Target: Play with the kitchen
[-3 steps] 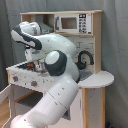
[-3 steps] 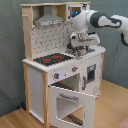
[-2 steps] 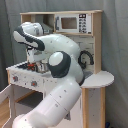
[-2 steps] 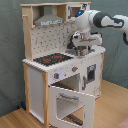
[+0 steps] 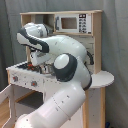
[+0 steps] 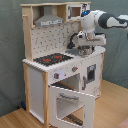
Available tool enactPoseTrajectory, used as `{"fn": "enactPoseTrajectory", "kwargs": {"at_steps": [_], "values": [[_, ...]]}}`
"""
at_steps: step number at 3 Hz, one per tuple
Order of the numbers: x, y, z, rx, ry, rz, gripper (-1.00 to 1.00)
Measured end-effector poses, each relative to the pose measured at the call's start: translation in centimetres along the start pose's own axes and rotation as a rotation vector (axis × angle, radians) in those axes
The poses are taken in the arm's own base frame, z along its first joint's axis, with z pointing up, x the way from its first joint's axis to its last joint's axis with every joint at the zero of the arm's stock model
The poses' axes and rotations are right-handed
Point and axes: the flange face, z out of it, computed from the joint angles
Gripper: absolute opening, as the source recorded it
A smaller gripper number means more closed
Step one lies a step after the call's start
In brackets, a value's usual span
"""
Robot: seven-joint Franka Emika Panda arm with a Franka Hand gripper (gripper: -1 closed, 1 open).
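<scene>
A white robot arm (image 6: pixel 102 20) reaches over the counter of a toy kitchen (image 6: pixel 60 70) made of white panels and light wood, standing on a wooden floor (image 6: pixel 112 107) before a grey curtain (image 6: pixel 10 50). In the second exterior view, the kitchen fills the middle of the picture, with its oven door (image 6: pixel 72 102) hanging open and tilted outward at the bottom front. The black-and-red stovetop (image 6: pixel 52 59) lies on the counter toward the second exterior view's left, beneath a grey range hood (image 6: pixel 48 20) and a pegboard back wall (image 6: pixel 52 37). The arm comes in from the second exterior view's right, and its gripper (image 6: pixel 85 50) hangs low over the sink end of the counter, next to a black faucet (image 6: pixel 75 39). Whether its fingers are apart or together cannot be told from either picture.

In the first exterior view, the arm's bulky white body (image 5: pixel 60 95) rises from the bottom of the picture and blocks much of the kitchen (image 5: pixel 95 60). Its head end (image 5: pixel 35 42) bends down over the counter at the first exterior view's left. A toy microwave (image 5: pixel 74 23) sits on the top shelf, and a round white side shelf (image 5: pixel 102 79) juts out on the first exterior view's right. The open oven door (image 5: pixel 5 100) shows at the lower left edge.
</scene>
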Motion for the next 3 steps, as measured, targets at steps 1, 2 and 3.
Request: {"fn": "enactPoseTrajectory", "kwargs": {"at_steps": [1, 2, 3], "values": [[-1.5, 0.6, 1.0, -0.002, 0.023, 0.035, -1.00], [-2.7, 2.5, 1.9, 0.006, 0.058, 0.090, -1.00], [-4.1, 6.1, 3.1, 0.020, 0.098, 0.181, -1.00]]}}
